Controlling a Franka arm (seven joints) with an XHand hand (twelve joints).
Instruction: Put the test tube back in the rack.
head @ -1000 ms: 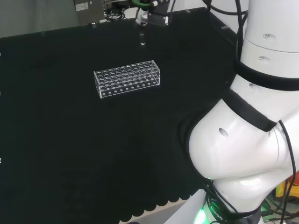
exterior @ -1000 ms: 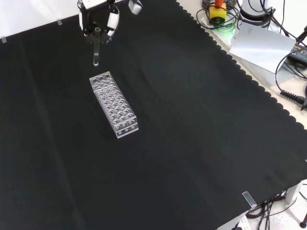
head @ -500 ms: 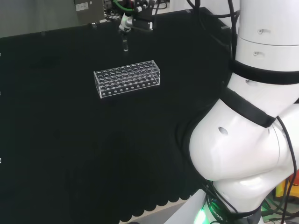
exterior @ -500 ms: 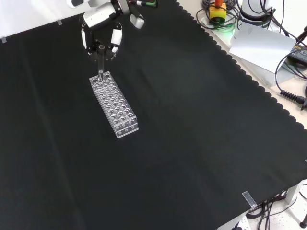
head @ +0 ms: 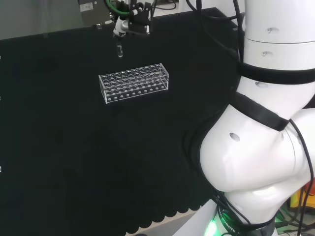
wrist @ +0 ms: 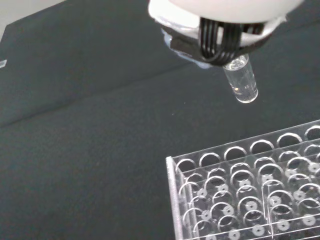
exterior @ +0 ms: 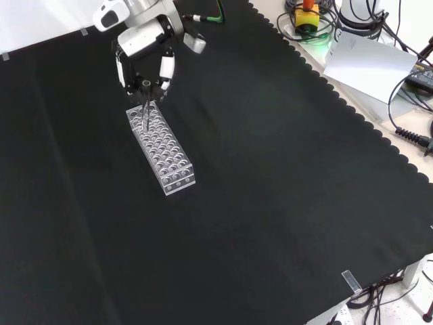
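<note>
A clear plastic rack (head: 134, 82) with many round holes lies on the black cloth; it also shows as a long block in the front view (exterior: 161, 147) and close up in the wrist view (wrist: 250, 190). My hand (exterior: 144, 51) hangs above the rack's far end in the front view, fingers curled round a clear test tube (exterior: 144, 108) that points down at a slant. In the head view the hand (head: 130, 17) holds the tube (head: 119, 49) above and behind the rack's left part. The tube's rounded tip (wrist: 242, 84) hovers just beyond the rack's edge row, not in any hole.
The arm's big white links (head: 261, 123) take up the head view's right. Cables, a yellow and red button box (exterior: 308, 15) and a grey sheet (exterior: 369, 61) lie past the cloth's scalloped edge in the front view. Bare black cloth surrounds the rack.
The hand has carried the tube leftward in the head view and lower in the front view, from beyond the rack's end to over its end rows.
</note>
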